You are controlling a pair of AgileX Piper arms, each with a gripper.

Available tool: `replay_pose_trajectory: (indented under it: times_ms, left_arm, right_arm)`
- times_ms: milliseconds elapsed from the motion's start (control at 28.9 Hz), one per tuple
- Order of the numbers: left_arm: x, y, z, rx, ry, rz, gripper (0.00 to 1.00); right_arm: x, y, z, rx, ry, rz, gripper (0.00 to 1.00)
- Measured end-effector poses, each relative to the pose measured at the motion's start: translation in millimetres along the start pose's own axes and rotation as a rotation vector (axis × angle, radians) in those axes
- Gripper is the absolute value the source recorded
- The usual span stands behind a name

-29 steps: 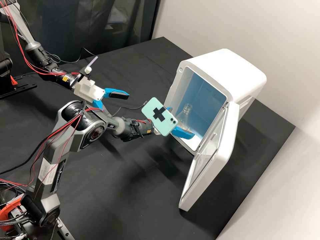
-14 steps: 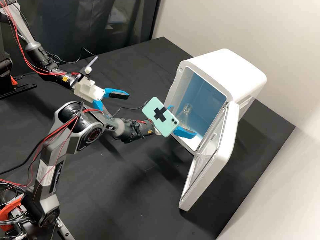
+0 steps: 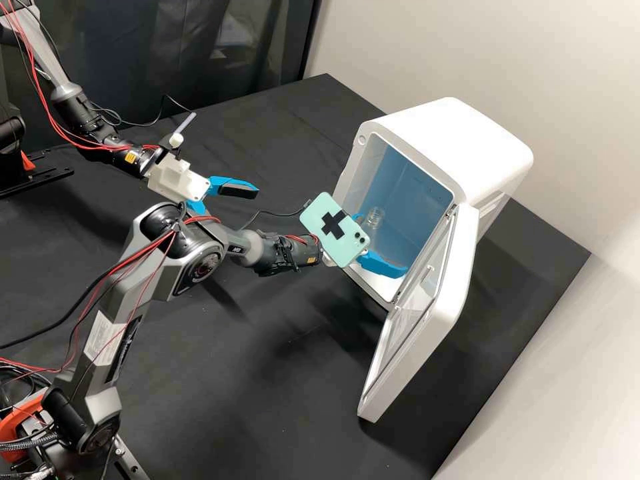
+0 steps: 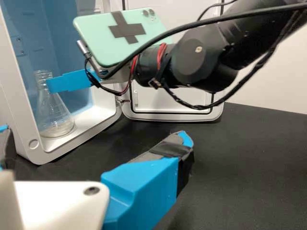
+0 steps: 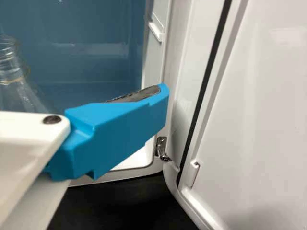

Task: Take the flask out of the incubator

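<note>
Advanced since last frame: right pincer [image 3: 379, 245], now inside incubator [image 3: 453, 143] mouth, fingers [image 3: 385, 268] spread wide, holding nothing. Flask [image 3: 375, 217] upright on incubator floor, close by the fingertips; contact not discernible. Left pincer [image 3: 227, 202] spread, empty, well left above table [image 3: 267, 373].

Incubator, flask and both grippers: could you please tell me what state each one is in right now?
Incubator, door wide open.
Flask, upright inside the incubator, not gripped.
Right gripper, open, in the incubator's mouth by the flask.
Left gripper, open, empty, away from the incubator.
</note>
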Motion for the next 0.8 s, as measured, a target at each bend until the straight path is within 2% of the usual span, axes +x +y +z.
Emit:
replay_pose_trajectory:
  times_ms: [104, 208, 277, 658, 727, 797]
  left_arm:
    - [0.0, 0.0, 0.0, 0.000, 0.000, 0.000, 1.00]
    - [0.0, 0.0, 0.0, 0.000, 0.000, 0.000, 1.00]
    - [0.0, 0.0, 0.0, 0.000, 0.000, 0.000, 1.00]
    - [0.0, 0.0, 0.0, 0.000, 0.000, 0.000, 1.00]
    - [0.0, 0.0, 0.0, 0.000, 0.000, 0.000, 1.00]
    - [0.0, 0.0, 0.0, 0.000, 0.000, 0.000, 1.00]
  right_arm:
    - [2.6, -4.4, -4.2, -0.022, 0.001, -0.011, 1.00]
    - [3.3, -5.7, -10.0, -0.035, 0.008, -0.026, 1.00]
    - [4.3, -4.3, -13.6, -0.043, 0.012, -0.022, 1.00]
    - [3.4, -6.7, -14.9, -0.027, 0.000, -0.027, 1.00]
    - [3.4, -6.7, -14.9, -0.044, 0.000, -0.027, 1.00]
    - [4.7, -3.9, -17.5, -0.047, -0.001, -0.017, 1.00]
